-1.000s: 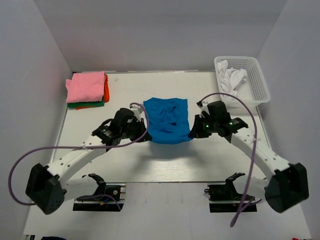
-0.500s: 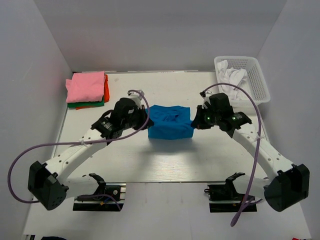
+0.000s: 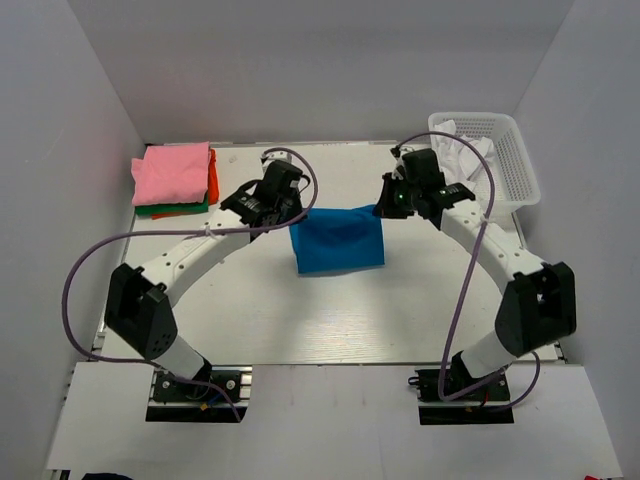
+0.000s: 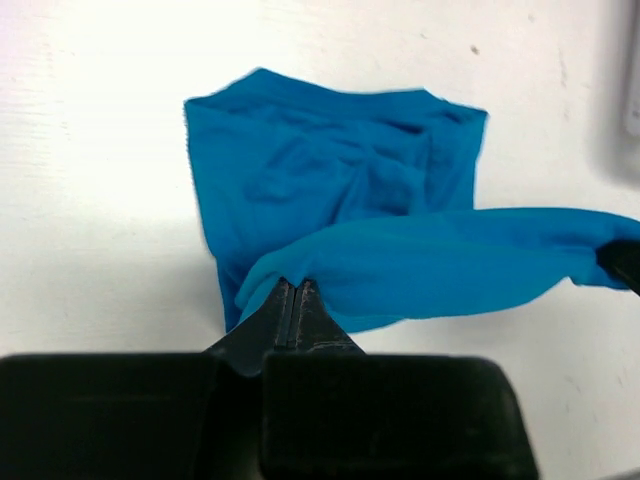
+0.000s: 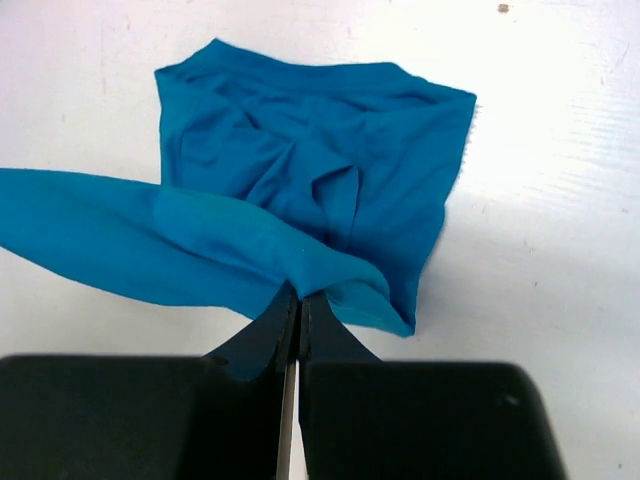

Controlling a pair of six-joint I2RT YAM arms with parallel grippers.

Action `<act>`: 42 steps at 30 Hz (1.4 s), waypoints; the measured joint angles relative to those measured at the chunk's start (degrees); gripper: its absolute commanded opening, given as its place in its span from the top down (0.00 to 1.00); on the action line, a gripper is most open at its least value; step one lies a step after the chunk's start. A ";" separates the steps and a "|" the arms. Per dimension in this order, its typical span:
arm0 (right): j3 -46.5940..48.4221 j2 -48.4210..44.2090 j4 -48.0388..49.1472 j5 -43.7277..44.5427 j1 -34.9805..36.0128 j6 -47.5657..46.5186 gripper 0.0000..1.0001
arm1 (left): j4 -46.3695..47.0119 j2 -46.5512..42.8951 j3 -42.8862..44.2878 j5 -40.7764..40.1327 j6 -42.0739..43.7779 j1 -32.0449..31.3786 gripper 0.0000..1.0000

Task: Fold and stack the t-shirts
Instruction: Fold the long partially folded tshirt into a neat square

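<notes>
light: bright, even | shadows: soft | wrist views: overexposed, slightly blurred

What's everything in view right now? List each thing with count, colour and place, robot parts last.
blue t-shirt: one, bright blue, middle of the table, one edge lifted.
pink t-shirt: one, pink, folded, on top of the stack at the far left corner.
orange t-shirt: one, orange, in that stack under the pink one.
green t-shirt: one, green, bottom of that stack.
basket: one, white mesh, far right corner.
white cloth: count unclear, white, crumpled in the basket.
table: one, white.
left gripper: one, black, shut on the blue t-shirt's lifted edge.
right gripper: one, black, shut on the same edge, other end.
</notes>
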 measured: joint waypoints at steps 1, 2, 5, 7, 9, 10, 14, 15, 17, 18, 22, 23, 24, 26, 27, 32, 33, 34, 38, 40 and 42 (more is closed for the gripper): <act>1.05 1.40 0.00 -0.13 -0.22 0.00 1.00 | -0.66 1.33 1.11 -0.98 -0.20 0.20 1.00; 2.16 2.93 0.02 -0.33 -0.46 0.02 1.00 | -1.42 2.60 2.19 -1.79 -0.46 0.37 1.00; 5.16 7.28 -0.09 -0.70 -1.01 0.04 1.00 | -4.13 7.74 6.73 -3.58 -1.31 1.27 1.00; 7.06 10.10 -0.09 -0.83 -1.22 0.02 1.00 | -5.38 11.28 9.46 -4.57 -1.97 2.03 1.00; 8.98 13.22 -0.13 -1.09 -1.46 0.04 1.00 | -5.68 14.08 10.71 -5.07 -2.40 2.84 1.00; 10.12 14.93 -0.11 -1.16 -1.60 0.04 1.00 | -5.70 15.23 10.99 -5.29 -2.58 3.13 1.00; 14.56 21.33 -0.20 -1.81 -2.25 0.44 0.53 | -7.13 19.85 13.75 -5.62 -2.91 4.52 0.71; 15.65 22.80 -0.37 -2.01 -2.45 0.96 0.18 | -7.56 21.11 15.15 -5.68 -2.93 4.83 0.22; 18.75 26.01 -0.83 -2.54 -3.04 0.42 0.10 | -8.50 23.54 18.01 -6.19 -2.95 5.73 0.00; 20.35 27.39 -1.14 -2.86 -3.39 0.24 0.10 | -9.25 24.74 19.54 -6.34 -3.32 6.23 0.00; 22.49 28.15 -1.36 -3.93 -4.20 -0.70 0.10 | -10.58 26.64 23.04 -6.23 -3.34 7.91 0.00; 20.90 26.95 0.15 -4.48 -4.37 -0.79 0.10 | -10.56 26.62 23.08 -5.99 -3.19 8.24 0.00; 18.47 25.11 1.64 -5.01 -4.44 -0.83 0.10 | -10.54 26.58 23.04 -5.64 -2.97 8.39 0.00; 11.80 20.48 4.87 -6.93 -4.46 -0.70 0.10 | -9.57 26.34 21.79 -4.50 -2.51 8.22 0.00; 8.87 18.25 5.95 -8.15 -4.46 -0.37 0.10 | -9.11 26.03 20.48 -3.45 -2.25 7.93 0.00; 2.38 14.36 15.02 -15.28 -4.15 2.64 0.10 | -3.61 24.11 12.26 4.00 -0.48 7.06 0.00; 1.90 14.64 17.11 -16.31 -4.07 3.52 0.10 | -1.95 23.80 10.71 5.86 -0.04 6.95 0.00; 1.40 15.10 19.21 -17.25 -4.04 4.66 0.10 | -0.50 23.71 10.03 7.32 0.17 6.91 0.00; 0.04 18.21 24.76 -18.47 -4.07 8.33 0.10 | 3.34 23.65 7.23 11.67 0.92 6.88 0.00; -0.26 20.72 26.62 -18.40 -4.15 9.86 0.10 | 4.13 23.74 7.23 12.90 0.92 6.88 0.00; -0.70 23.54 27.45 -18.36 -4.15 11.28 0.10 | 4.66 23.82 7.23 13.79 0.90 6.93 0.00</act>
